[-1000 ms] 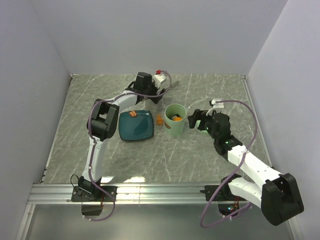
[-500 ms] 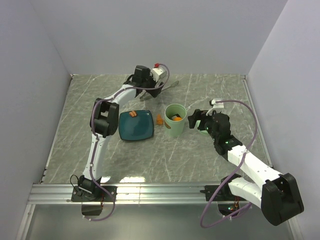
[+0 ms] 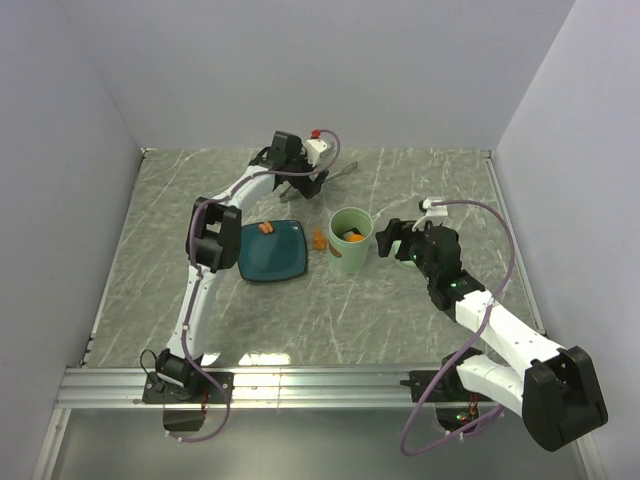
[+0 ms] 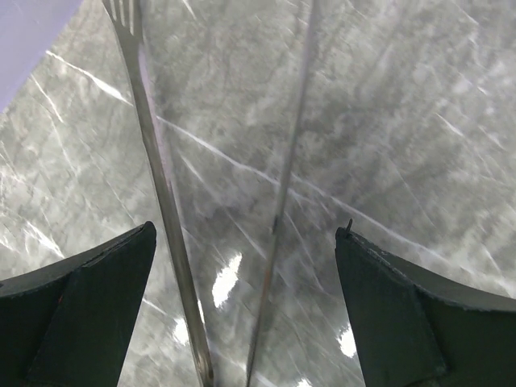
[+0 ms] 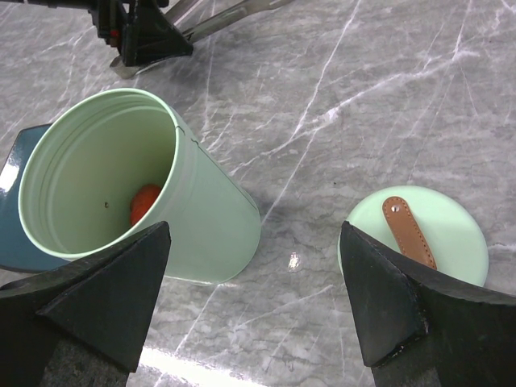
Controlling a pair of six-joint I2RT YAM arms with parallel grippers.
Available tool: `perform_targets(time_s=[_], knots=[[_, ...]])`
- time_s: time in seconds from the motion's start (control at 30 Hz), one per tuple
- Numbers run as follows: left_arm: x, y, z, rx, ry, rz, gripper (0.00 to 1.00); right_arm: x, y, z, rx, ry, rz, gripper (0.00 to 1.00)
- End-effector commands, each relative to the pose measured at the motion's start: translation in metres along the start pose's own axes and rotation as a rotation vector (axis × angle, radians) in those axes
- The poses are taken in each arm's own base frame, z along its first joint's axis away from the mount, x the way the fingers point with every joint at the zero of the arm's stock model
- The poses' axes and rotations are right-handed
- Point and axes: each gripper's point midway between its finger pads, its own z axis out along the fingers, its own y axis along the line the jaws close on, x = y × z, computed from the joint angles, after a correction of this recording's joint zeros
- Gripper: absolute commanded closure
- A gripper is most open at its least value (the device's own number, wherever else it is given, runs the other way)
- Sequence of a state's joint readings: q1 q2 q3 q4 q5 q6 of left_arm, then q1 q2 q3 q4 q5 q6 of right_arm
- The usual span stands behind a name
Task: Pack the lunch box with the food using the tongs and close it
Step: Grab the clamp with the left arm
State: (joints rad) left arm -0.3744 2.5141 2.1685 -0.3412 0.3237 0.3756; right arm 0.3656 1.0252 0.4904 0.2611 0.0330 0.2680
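Observation:
The pale green lunch box stands upright and uncovered at mid-table, with orange and red food inside it. Its round lid with a brown handle lies flat to its right. My right gripper hovers open between box and lid, holding nothing. At the far side, the metal tongs lie on the table. My left gripper is open over them, with both tong arms between its fingers and touching neither. One orange food piece sits on the teal plate; another lies beside the box.
White walls close the table at the back and sides. The left arm's upper link stands just left of the plate. The right arm crosses the near right of the table.
My left gripper has shifted a little back and to the left, settling over the tongs. The right arm, lunch box and lid have not moved.

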Motion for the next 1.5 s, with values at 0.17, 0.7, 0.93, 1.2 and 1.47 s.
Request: perform_targets(time_s=[0.17, 0.7, 0.93, 1.2, 1.47], knots=[[-0.004, 0.006, 0.005, -0.012, -0.004, 0.017, 0.01, -0.028, 0.006, 0.001, -0.019, -0.07, -0.003, 0.08], [0.011, 0.003, 0.016, -0.058, 0.087, 0.07, 0.21, -0.028, 0.006, 0.0, -0.02, -0.073, -0.002, 0.08], [0.017, 0.0, 0.019, -0.07, 0.11, 0.096, 0.34, -0.028, 0.006, 0.0, -0.023, -0.072, -0.002, 0.08], [-0.029, 0.001, -0.019, -0.093, -0.072, 0.053, 0.65, -0.028, 0.007, -0.001, -0.025, -0.079, -0.002, 0.08], [-0.045, 0.021, -0.064, -0.208, -0.124, -0.084, 0.69, -0.028, 0.008, -0.002, -0.035, -0.084, -0.002, 0.08]])
